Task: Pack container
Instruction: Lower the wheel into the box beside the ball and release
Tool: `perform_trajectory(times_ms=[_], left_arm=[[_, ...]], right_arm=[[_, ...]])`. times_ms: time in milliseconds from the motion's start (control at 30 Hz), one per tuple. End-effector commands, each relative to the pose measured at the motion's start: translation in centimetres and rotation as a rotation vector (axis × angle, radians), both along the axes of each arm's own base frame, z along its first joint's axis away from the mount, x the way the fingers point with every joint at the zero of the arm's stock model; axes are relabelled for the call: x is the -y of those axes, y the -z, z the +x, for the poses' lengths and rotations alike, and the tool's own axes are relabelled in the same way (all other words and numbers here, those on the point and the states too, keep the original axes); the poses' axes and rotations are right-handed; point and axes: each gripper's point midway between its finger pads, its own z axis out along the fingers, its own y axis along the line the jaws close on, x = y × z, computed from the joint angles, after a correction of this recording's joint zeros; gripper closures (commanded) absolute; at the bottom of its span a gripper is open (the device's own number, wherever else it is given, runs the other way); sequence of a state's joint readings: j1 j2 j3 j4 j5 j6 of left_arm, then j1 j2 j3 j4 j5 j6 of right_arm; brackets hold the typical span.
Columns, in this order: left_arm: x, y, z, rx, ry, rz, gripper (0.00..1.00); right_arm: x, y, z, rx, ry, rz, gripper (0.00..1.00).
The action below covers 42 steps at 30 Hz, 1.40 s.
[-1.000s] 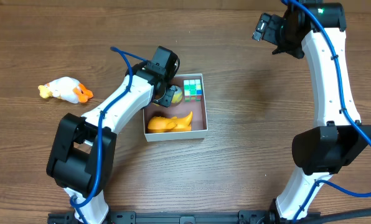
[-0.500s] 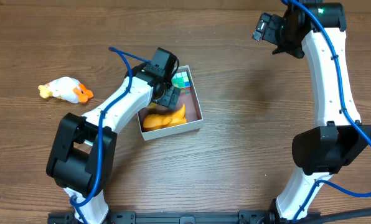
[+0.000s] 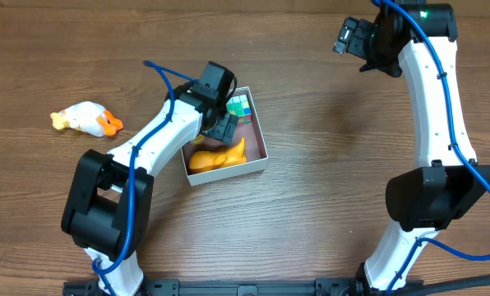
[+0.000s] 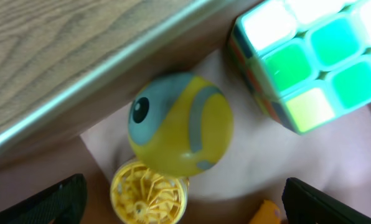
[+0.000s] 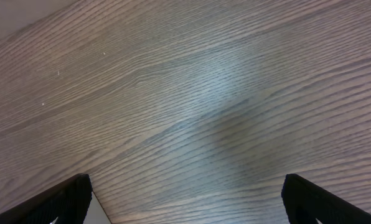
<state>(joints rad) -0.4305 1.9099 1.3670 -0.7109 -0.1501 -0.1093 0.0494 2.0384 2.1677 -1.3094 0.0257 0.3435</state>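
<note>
The container [image 3: 262,141], a shallow white-walled box with a pinkish floor [image 4: 254,158], sits skewed at the table's middle. It holds an orange toy [image 3: 216,158] and a colour cube [image 3: 241,104]. My left gripper [image 3: 224,123] hangs over its left part, open. In the left wrist view a round yellow-and-blue toy [image 4: 179,124] with a yellow wheel lies on the floor against the wall [image 4: 111,81], next to the cube [image 4: 310,56]. My left gripper [image 4: 185,211] stands wide, both fingers well apart from the toy. My right gripper [image 3: 356,37] is open at the far right, over bare wood [image 5: 185,205].
A white-and-orange duck toy [image 3: 85,119] lies on the wooden table at the far left, well outside the container. The left arm's blue cable loops above the box. The right arm's base stands at the right front.
The left gripper has opened and the yellow-and-blue toy now lies free in the container. The container has turned counterclockwise and slid a little left. The right arm has not moved.
</note>
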Motion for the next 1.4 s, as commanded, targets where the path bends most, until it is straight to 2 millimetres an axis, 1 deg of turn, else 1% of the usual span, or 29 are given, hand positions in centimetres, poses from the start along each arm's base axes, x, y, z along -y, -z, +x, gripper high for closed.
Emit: perform_trajectory(times_ms=[0, 67, 167, 300, 333, 400, 500, 567, 600, 700, 800, 900, 967, 1167, 1367], left_arm=[[1.2, -3.1, 1.7, 0.048, 0.001, -0.041, 0.02], [1.8, -4.4, 1.8, 0.049, 0.009, -0.053, 0.02], [2.7, -5.5, 1.7, 0.045, 0.027, -0.071, 0.03], [4.4, -5.5, 0.6, 0.019, 0.068, -0.098, 0.08], [4.8, -5.4, 0.3, 0.013, 0.069, -0.099, 0.11], [5.5, -5.4, -0.2, 0.005, 0.073, -0.102, 0.24], [6.4, -5.2, -1.3, -0.016, 0.071, -0.104, 0.41], [6.9, -5.0, -2.3, -0.042, 0.071, -0.098, 0.45], [7.0, -4.8, -2.8, -0.056, 0.071, -0.093, 0.51], [7.3, -4.5, -4.3, -0.108, 0.084, -0.083, 0.62], [7.1, -4.2, -5.5, -0.150, 0.057, -0.068, 0.69], [7.1, -4.1, -6.6, -0.182, 0.066, -0.049, 0.73], [7.2, -4.0, -6.9, -0.191, 0.071, -0.046, 0.74], [8.1, -4.0, -7.7, -0.209, 0.098, -0.058, 0.74], [9.1, -3.9, -9.1, -0.225, 0.138, -0.042, 0.75]], right_arm=[[-0.1, -0.9, 0.3, 0.028, 0.007, 0.004, 0.00], [-0.1, -0.9, 0.3, 0.028, 0.007, 0.004, 0.00], [-0.1, -0.9, 0.3, 0.028, 0.007, 0.004, 0.00], [-0.1, -0.9, 0.3, 0.028, 0.007, 0.004, 0.00], [-0.1, -0.9, 0.3, 0.028, 0.007, 0.004, 0.00], [-0.1, -0.9, 0.3, 0.028, 0.007, 0.004, 0.00], [-0.1, -0.9, 0.3, 0.028, 0.007, 0.004, 0.00], [-0.1, -0.9, 0.3, 0.028, 0.007, 0.004, 0.00], [-0.1, -0.9, 0.3, 0.028, 0.007, 0.004, 0.00], [-0.1, -0.9, 0.3, 0.028, 0.007, 0.004, 0.00], [-0.1, -0.9, 0.3, 0.028, 0.007, 0.004, 0.00], [-0.1, -0.9, 0.3, 0.028, 0.007, 0.004, 0.00], [-0.1, -0.9, 0.3, 0.028, 0.007, 0.004, 0.00], [-0.1, -0.9, 0.3, 0.028, 0.007, 0.004, 0.00], [-0.1, -0.9, 0.3, 0.028, 0.007, 0.004, 0.00]])
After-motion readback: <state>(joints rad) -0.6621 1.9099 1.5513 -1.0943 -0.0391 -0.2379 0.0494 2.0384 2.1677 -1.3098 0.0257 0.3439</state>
